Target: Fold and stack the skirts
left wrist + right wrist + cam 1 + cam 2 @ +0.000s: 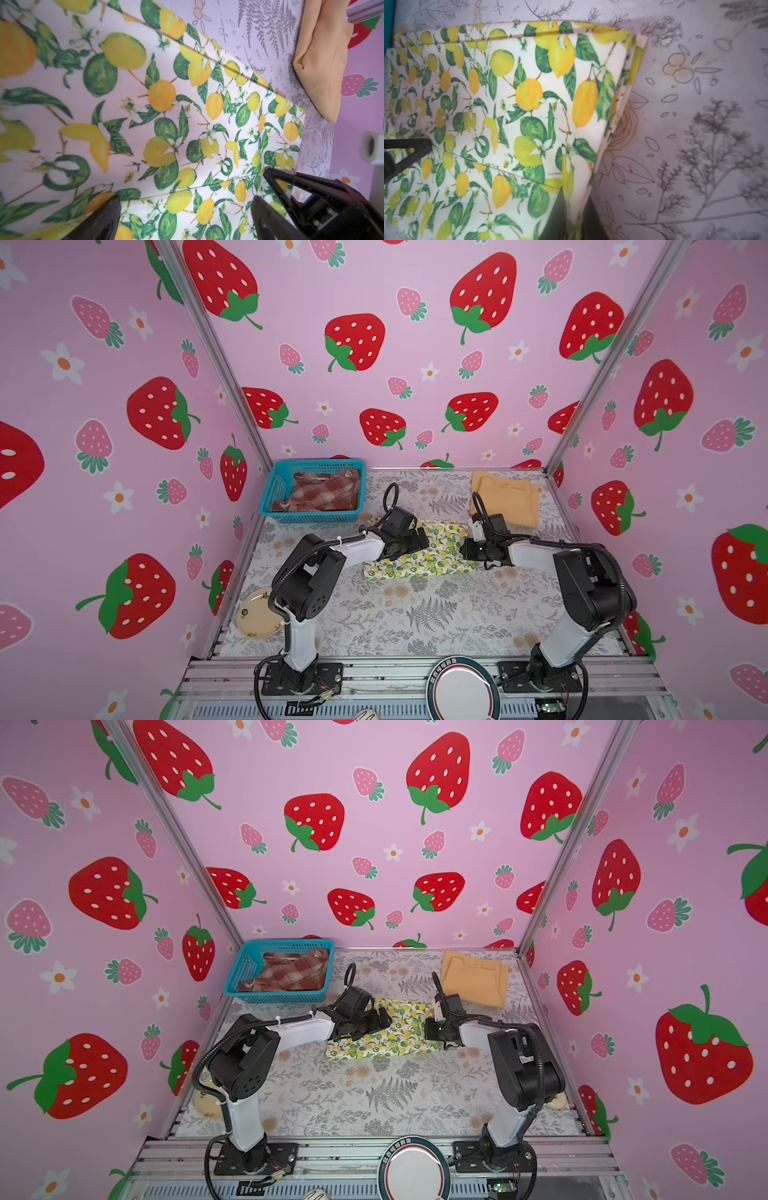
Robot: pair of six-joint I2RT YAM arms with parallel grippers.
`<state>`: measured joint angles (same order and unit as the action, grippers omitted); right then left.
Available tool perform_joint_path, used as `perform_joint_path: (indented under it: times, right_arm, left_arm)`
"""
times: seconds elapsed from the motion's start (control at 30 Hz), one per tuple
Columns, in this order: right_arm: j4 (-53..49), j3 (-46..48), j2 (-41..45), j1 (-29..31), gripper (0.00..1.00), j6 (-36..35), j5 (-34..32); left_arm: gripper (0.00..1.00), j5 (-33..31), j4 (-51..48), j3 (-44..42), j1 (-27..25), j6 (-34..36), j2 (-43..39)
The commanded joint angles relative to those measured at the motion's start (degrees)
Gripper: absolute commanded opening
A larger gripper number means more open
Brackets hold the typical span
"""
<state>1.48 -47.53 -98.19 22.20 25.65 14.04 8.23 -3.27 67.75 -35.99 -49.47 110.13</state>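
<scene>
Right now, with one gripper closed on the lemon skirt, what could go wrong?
The right gripper pinches the lemon skirt at its layered edge; it may hold only some layers, so the fold could open. The left gripper is open over the cloth, so a one-sided pull could skew it.

Bright, even, pinkish light with soft shadows. Both top views bow at the edges. Wrist views blur the nearest cream lemon-print cloth skirt (pixel 145 124).

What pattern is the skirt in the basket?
Red-brown and cream plaid skirt, clearest in both top views.
</scene>
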Motion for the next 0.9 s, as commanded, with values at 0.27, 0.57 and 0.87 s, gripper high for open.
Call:
perform_joint_path:
  times: [0.27,0.57,0.87]
  right_arm:
    - [-12.03,-6.17,4.84,-1.67,0.00,-6.66,-9.21]
    - [-18.45,-10.01,7.46,-2.25,0.00,-9.81,-11.50]
    - [-22.11,-12.06,9.91,-3.12,0.00,-10.19,-8.34]
  left_arm:
    - [0.99,1.88,0.58,-0.39,-2.99,-0.69,-6.82]
    - [0.99,1.92,8.25,2.18,-10.59,-3.70,-5.55]
    - [0.99,3.26,15.29,3.64,-12.60,-7.30,2.44]
